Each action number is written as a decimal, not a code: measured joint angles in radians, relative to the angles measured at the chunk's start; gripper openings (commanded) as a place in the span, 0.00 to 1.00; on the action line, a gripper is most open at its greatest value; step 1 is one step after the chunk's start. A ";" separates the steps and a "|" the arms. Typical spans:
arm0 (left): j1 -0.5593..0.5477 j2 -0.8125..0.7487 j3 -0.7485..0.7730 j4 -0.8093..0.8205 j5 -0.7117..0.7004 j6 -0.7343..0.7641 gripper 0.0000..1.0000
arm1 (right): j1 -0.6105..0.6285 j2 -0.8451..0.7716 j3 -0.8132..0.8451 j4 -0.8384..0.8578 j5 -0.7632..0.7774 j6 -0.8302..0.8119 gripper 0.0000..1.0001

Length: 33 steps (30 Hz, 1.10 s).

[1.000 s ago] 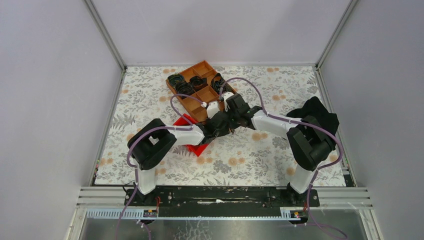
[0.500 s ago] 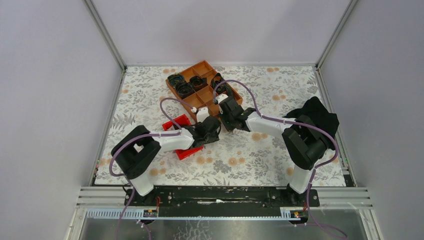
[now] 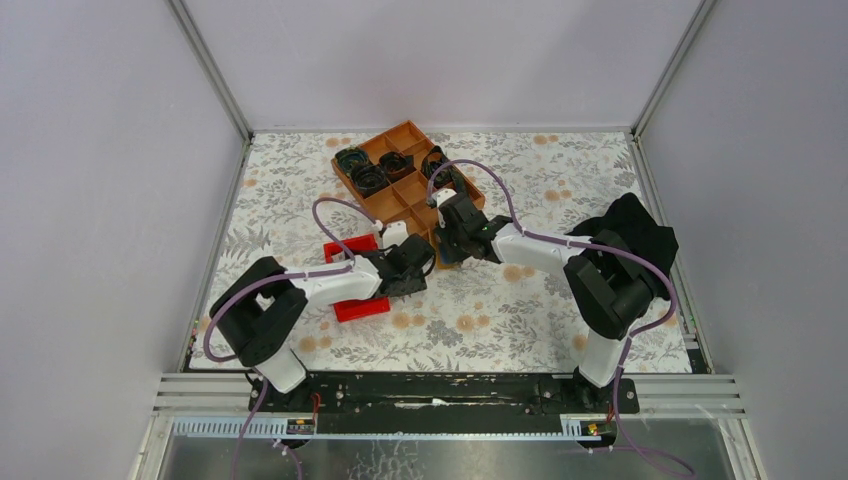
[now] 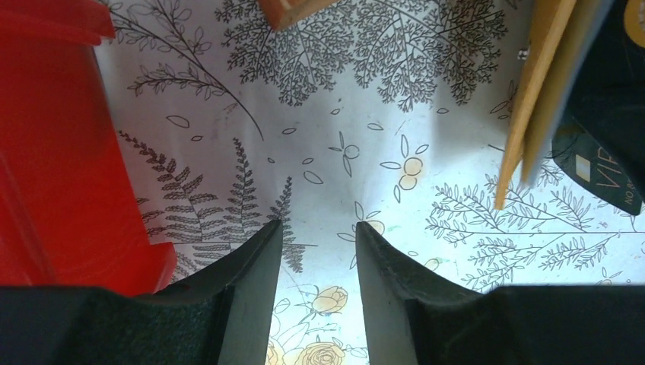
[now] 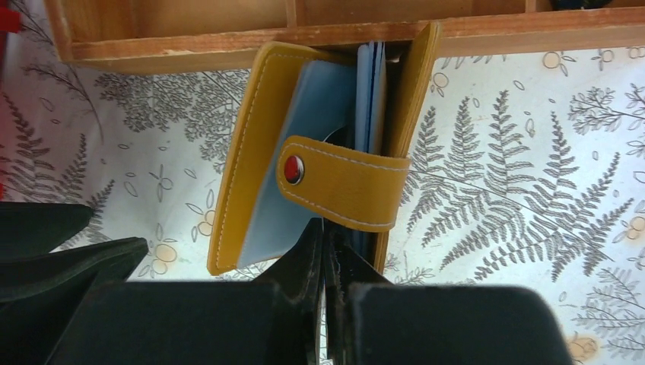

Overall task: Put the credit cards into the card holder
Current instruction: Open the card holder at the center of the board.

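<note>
flower-printed tabletop (image 3: 520, 310) lies under both arms; the card holder (image 5: 258, 152) is up on edge just in front of the wooden tray (image 5: 228, 34), its covers parted a little, its long axis running away from the right wrist toward the tray wall; the right jaws are pinched tight at its near edge, under the snap strap, though whether a card sits between them i cannot tell; bluish credit cards (image 5: 370, 84) show inside against the right-hand cover; the left jaws hang narrowly parted and empty above bare print, the red bin (image 4: 53, 152) to their left; from them the holder lies ahead and to the right, edge-on, apart from the tips, with a dark card (image 4: 601, 171) just past its near cover; so the right arm is the nearer, and i judge the left would have to swing right to reach either.
</note>
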 measured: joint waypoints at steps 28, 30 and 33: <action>0.002 0.021 0.164 -0.030 0.010 -0.038 0.53 | -0.033 0.002 -0.006 0.017 -0.079 0.175 0.00; 0.002 0.035 0.179 -0.028 0.009 -0.037 0.53 | -0.035 0.001 -0.009 0.020 -0.082 0.177 0.00; 0.002 0.068 0.201 -0.028 0.009 -0.033 0.53 | -0.038 0.001 -0.009 0.020 -0.085 0.182 0.00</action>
